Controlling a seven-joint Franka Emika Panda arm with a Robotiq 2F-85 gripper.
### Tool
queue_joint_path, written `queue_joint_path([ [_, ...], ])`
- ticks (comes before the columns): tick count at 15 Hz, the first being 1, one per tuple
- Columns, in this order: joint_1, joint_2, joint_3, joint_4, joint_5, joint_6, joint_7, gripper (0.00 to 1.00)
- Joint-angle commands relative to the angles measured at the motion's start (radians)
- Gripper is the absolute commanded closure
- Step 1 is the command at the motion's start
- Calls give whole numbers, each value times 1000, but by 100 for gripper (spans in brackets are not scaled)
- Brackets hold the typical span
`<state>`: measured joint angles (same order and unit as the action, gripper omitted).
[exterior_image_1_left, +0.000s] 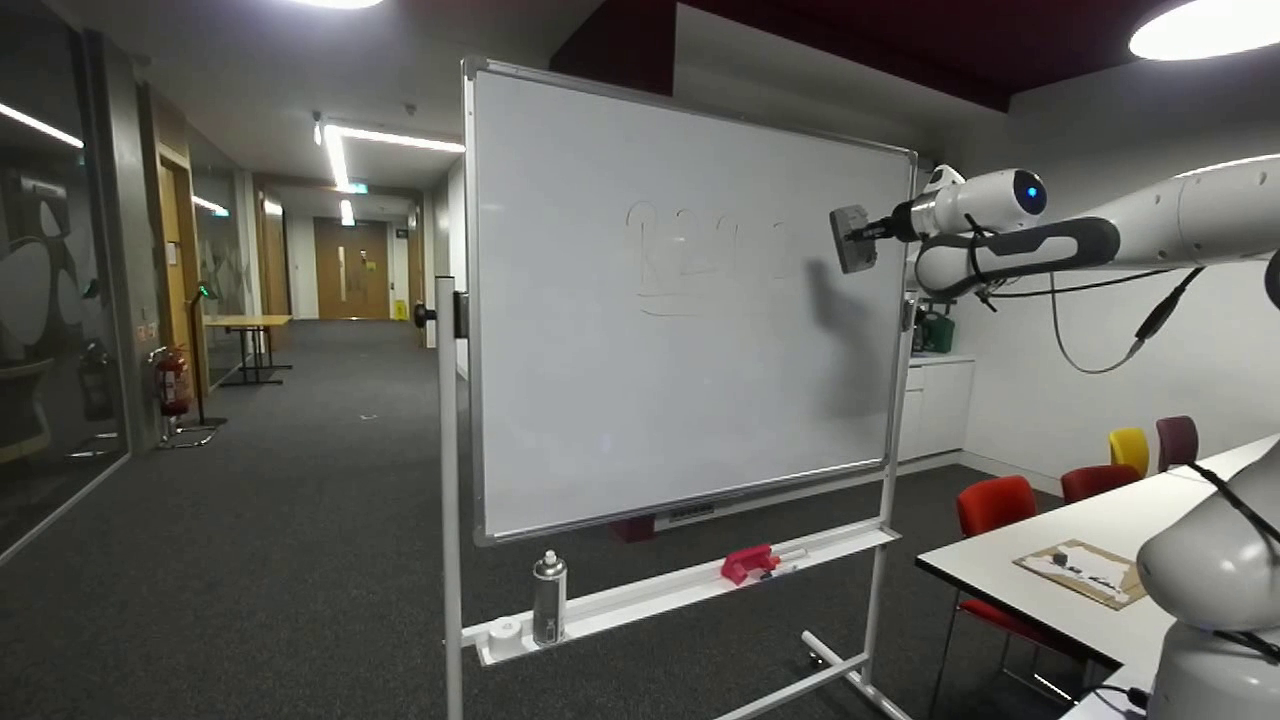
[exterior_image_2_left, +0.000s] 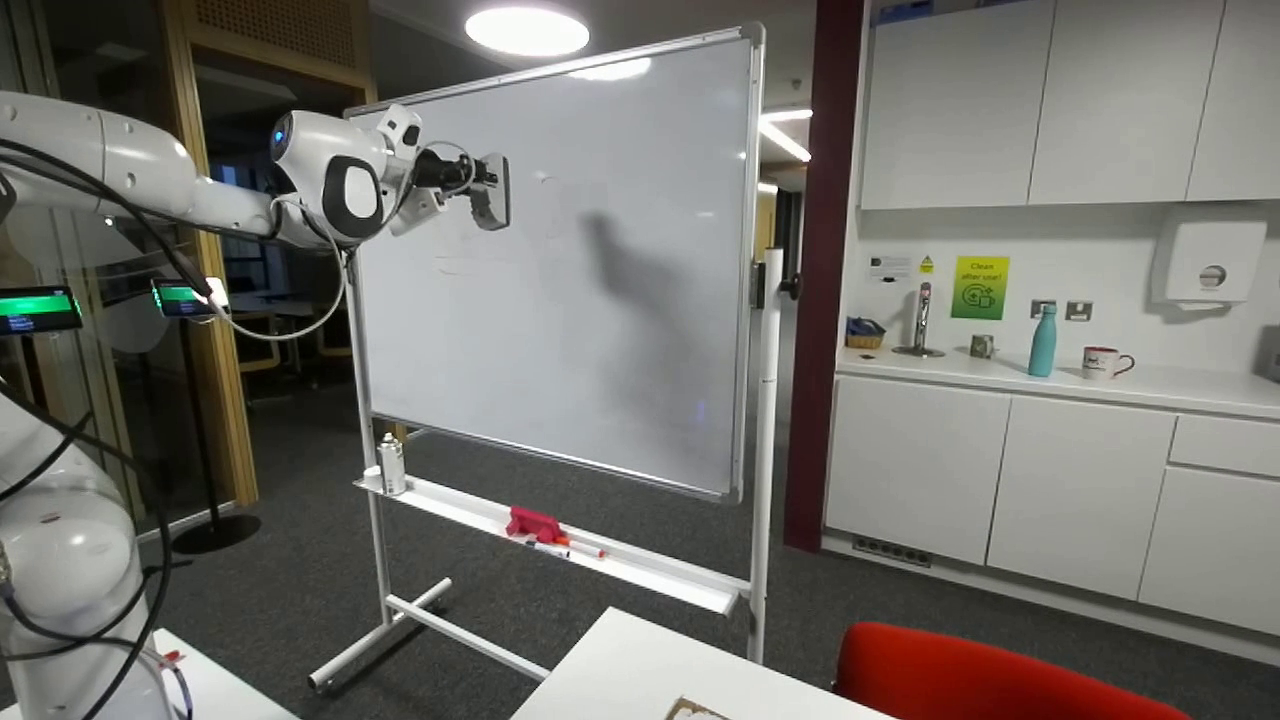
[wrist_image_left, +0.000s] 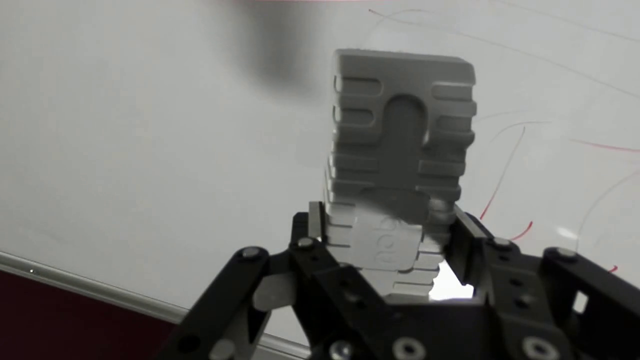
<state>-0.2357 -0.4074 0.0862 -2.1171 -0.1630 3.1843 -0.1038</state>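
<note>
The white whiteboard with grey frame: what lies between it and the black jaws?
A grey, ribbed, rectangular block lies there, gripped in the jaws: the wrist view and both exterior views show it. Whether it touches the whiteboard, I cannot tell.

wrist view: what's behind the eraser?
The whiteboard; thin red strokes show right of the eraser. The patch directly behind it is covered, and the gripper hides more below, so any marks there can't be seen.
</note>
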Motion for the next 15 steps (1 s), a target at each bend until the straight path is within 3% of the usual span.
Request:
queue_joint_path([
  [1,-88,34,69,89,-24,-71,19,66],
  [4,-129,78,102,152,-25,-160,26,66],
  [6,-113,107,101,188,-13,-200,9,66],
  [15,-125,242,125,324,-79,-185,1,66],
])
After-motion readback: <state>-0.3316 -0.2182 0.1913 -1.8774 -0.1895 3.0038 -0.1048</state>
